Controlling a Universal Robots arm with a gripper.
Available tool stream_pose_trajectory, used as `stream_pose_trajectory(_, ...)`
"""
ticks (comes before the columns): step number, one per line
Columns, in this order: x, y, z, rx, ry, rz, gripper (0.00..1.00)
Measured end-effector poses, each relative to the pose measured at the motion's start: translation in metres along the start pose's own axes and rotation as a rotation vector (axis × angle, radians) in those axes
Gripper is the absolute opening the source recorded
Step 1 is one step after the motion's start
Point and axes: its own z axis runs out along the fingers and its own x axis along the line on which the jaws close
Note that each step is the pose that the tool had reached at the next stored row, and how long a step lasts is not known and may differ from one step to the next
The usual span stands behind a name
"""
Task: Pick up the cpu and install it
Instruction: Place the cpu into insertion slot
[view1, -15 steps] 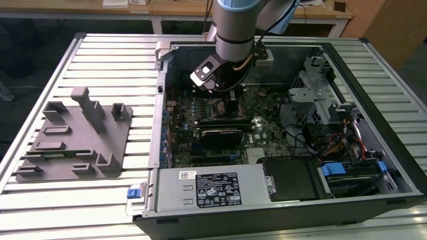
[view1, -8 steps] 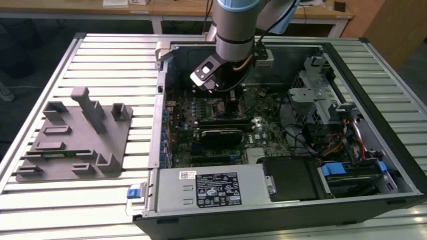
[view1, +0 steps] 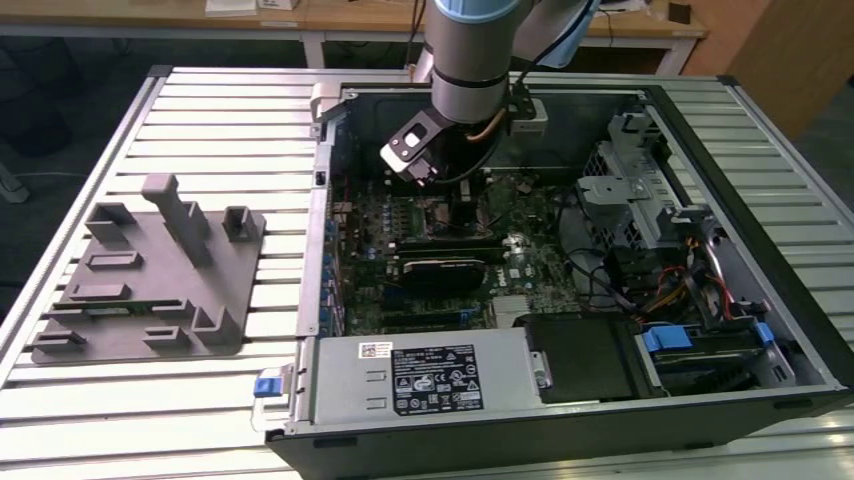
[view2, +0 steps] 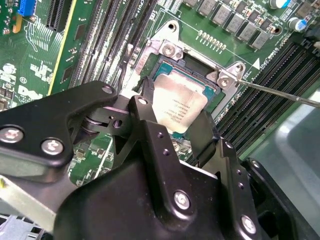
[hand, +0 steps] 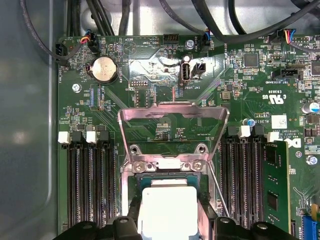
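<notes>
The cpu (view2: 181, 106) lay at the open socket (view2: 169, 49) on the motherboard (view2: 45, 60), and the gripper (view2: 172, 120) apparently pinched it by 2 opposite edges. The load plate (hand: 172, 112) stood raised. I judged this the seating step, which called for the chip lying square and flat. The chip and board carried print, which I left unread.

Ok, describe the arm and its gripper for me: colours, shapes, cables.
The arm is a smooth silver-grey cylinder with a light blue cap up top and a black band near the wrist. Black and orange cables loop beneath it, beside a white-and-black block. In the second wrist view the gripper is matte black and angular, built of linked plates studded with silver screws.
</notes>
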Motion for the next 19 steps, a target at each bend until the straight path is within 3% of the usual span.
stream_pose_trajectory(15, 0.0000, 0.0002, -0.0001, -0.0001, -0.0001, 0.008, 0.53)
stream_pose_trajectory(19, 0.0000, 0.0002, -0.0001, 0.0000, -0.0001, 0.008, 0.60)
